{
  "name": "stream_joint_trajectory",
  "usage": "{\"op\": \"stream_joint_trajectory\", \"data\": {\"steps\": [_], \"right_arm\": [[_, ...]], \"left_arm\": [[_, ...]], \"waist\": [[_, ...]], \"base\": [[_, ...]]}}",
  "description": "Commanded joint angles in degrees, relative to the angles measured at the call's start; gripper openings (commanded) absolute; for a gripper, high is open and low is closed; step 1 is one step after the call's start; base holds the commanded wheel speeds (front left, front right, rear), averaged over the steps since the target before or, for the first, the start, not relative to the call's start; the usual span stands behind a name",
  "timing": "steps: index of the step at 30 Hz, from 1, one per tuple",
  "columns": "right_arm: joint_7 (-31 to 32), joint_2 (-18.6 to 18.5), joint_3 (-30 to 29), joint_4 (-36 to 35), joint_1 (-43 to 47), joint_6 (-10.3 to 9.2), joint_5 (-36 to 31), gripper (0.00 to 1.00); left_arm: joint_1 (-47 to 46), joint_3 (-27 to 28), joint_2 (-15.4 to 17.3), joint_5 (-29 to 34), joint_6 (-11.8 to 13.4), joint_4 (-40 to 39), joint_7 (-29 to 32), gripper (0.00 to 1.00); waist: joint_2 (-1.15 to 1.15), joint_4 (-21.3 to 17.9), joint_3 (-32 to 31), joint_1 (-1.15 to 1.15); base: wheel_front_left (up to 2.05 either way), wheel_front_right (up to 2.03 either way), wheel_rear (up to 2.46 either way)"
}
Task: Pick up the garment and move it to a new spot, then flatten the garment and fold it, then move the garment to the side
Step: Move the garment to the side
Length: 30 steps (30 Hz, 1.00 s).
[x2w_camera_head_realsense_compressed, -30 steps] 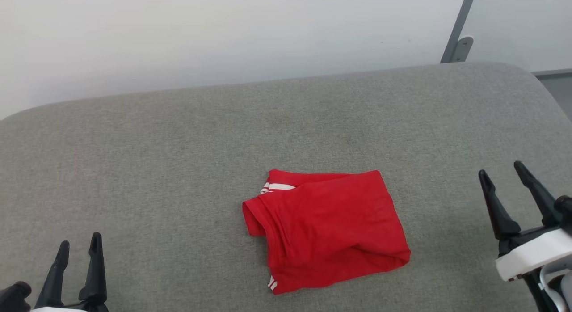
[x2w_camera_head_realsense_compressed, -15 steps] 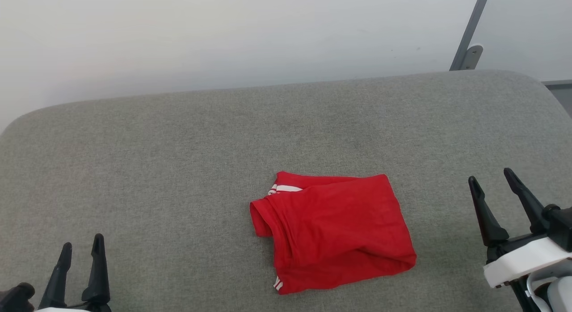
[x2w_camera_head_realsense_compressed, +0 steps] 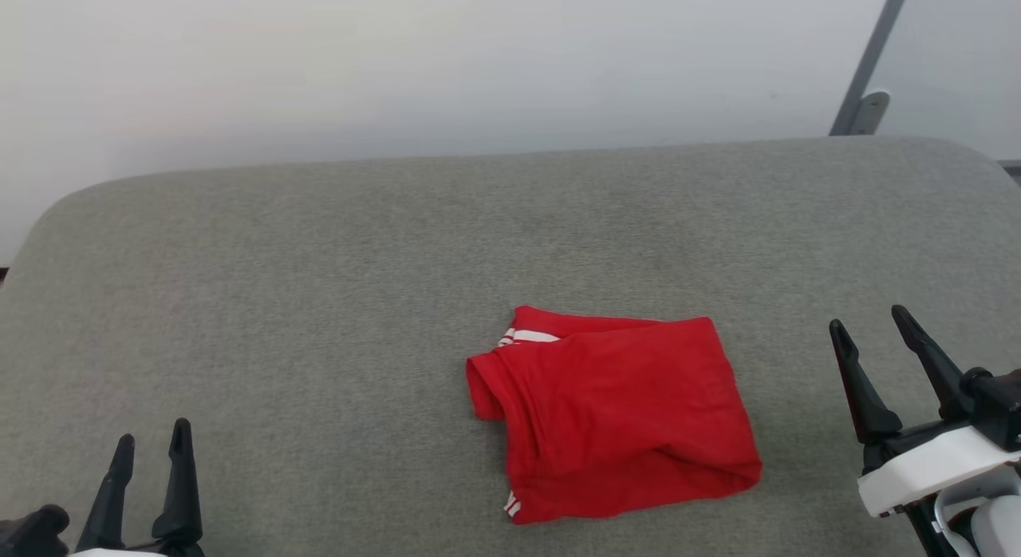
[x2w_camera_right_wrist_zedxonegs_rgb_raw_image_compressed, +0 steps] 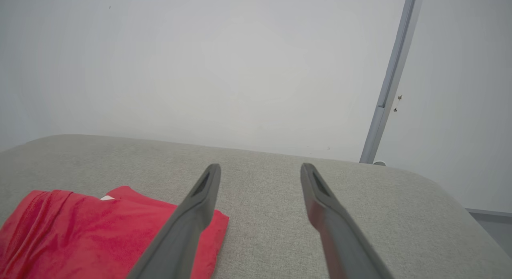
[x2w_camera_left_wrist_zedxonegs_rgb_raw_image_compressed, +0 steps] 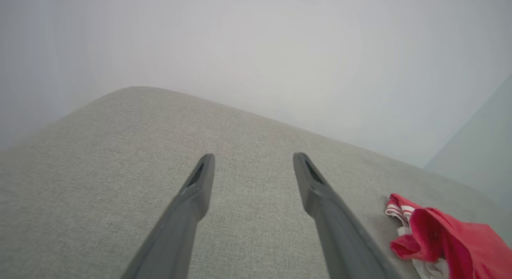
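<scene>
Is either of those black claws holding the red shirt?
No, both pairs of jaws stand open, clear of the red shirt lying folded on the grey cushion.

The counter (x2w_camera_head_realsense_compressed: pixel 303 302) is covered in grey woven fabric, its surface smooth and flat, its far corners rounded. On it lies the garment (x2w_camera_head_realsense_compressed: pixel 614 413), folded into a rough red rectangle, right of the counter's middle and nearer the front edge than the back (white stripes of trim peek out at its left side, one bit at the far corner, one at the near).
</scene>
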Motion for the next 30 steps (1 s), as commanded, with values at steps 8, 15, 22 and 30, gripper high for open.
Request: {"op": "stream_joint_trajectory", "data": {"steps": [8, 15, 22, 30], "right_arm": [[1.4, -3.0, 6.7, 4.9, -2.3, -0.01, 6.3, 1.00], [10.9, -7.5, 14.6, 6.7, -7.4, -0.02, 14.9, 1.00], [24.3, -12.5, 18.3, 7.2, -12.0, -0.01, 22.7, 1.00], [41.4, -16.1, 17.1, 5.8, -13.1, -0.01, 27.3, 1.00]], "left_arm": [[-0.3, -0.6, -0.1, -0.5, -0.2, -0.1, -0.3, 1.00], [-0.2, -1.6, -0.5, -1.3, -0.2, -0.3, -0.3, 1.00], [-1.8, -4.0, -0.7, -2.0, -0.2, 0.4, -0.3, 1.00], [-2.8, -5.0, -1.2, -2.9, -0.2, 0.6, -0.3, 1.00]], "waist": [[0.00, 3.6, 0.2, 0.00], [0.00, 6.2, 1.4, 0.00], [0.00, 10.0, 3.4, 0.00], [0.00, 12.2, 5.9, 0.00]], "base": [[0.00, 0.00, 0.00], [0.00, 0.00, 0.00], [0.00, 0.00, 0.00], [0.00, 0.00, 0.00]]}}
